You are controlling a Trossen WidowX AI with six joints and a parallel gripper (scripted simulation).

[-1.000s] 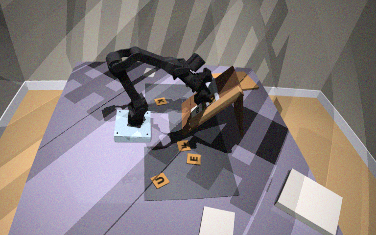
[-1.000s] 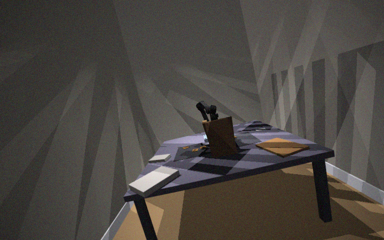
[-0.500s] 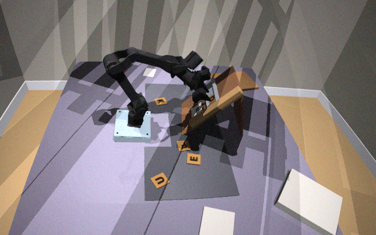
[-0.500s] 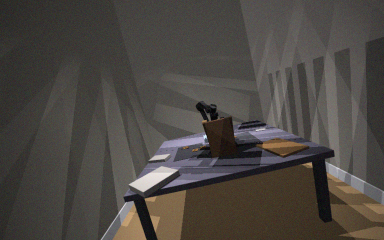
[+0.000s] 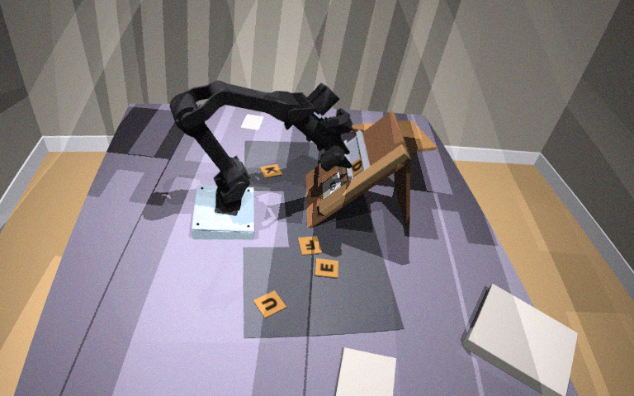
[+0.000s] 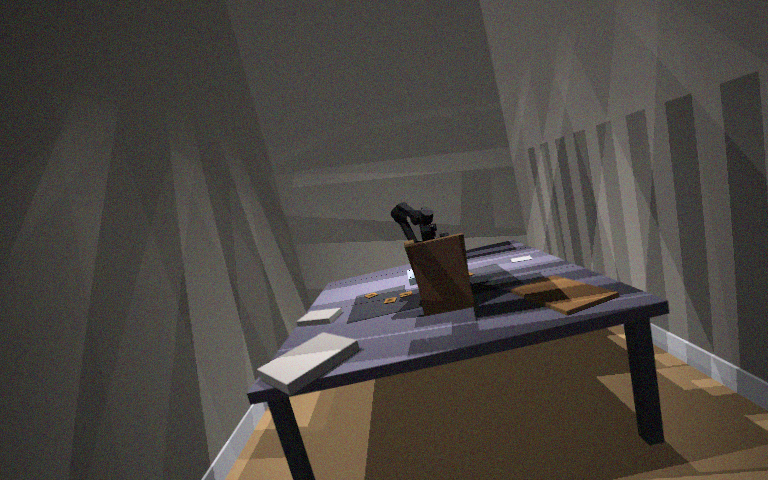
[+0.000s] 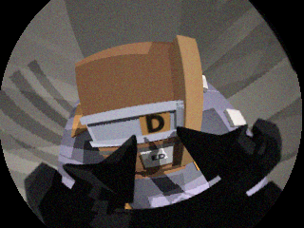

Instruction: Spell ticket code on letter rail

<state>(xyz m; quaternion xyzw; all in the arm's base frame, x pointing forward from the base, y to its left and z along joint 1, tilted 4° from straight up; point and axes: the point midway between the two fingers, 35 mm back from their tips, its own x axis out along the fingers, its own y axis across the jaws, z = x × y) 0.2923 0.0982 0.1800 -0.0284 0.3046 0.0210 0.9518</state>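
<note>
The tilted wooden board (image 5: pixel 383 133) (image 6: pixel 438 277) (image 7: pixel 128 71) carries a grey letter rail (image 5: pixel 361 147) (image 7: pixel 128 112). The D tile (image 5: pixel 357 167) (image 7: pixel 155 123) sits upright in the rail near its right end, with a small gap beside it; the rail left of it is empty. The ticket (image 5: pixel 333 186) (image 7: pixel 158 157) below seems to read ED. My gripper (image 5: pixel 350 158) (image 7: pixel 156 133) is open just in front of the D tile, its fingertips either side and clear of it. The E tile (image 5: pixel 326 267), F tile (image 5: pixel 309 245), U tile (image 5: pixel 269 304) and K tile (image 5: pixel 271 170) lie flat on the counter.
A thick white slab (image 5: pixel 523 336) (image 6: pixel 308 359) and a thinner one (image 5: pixel 366 373) (image 6: pixel 320 316) lie towards the front. A small white piece (image 5: pixel 252 122) (image 6: pixel 521 258) lies at the back. A flat wooden panel (image 5: pixel 420 135) (image 6: pixel 566 291) lies behind the board.
</note>
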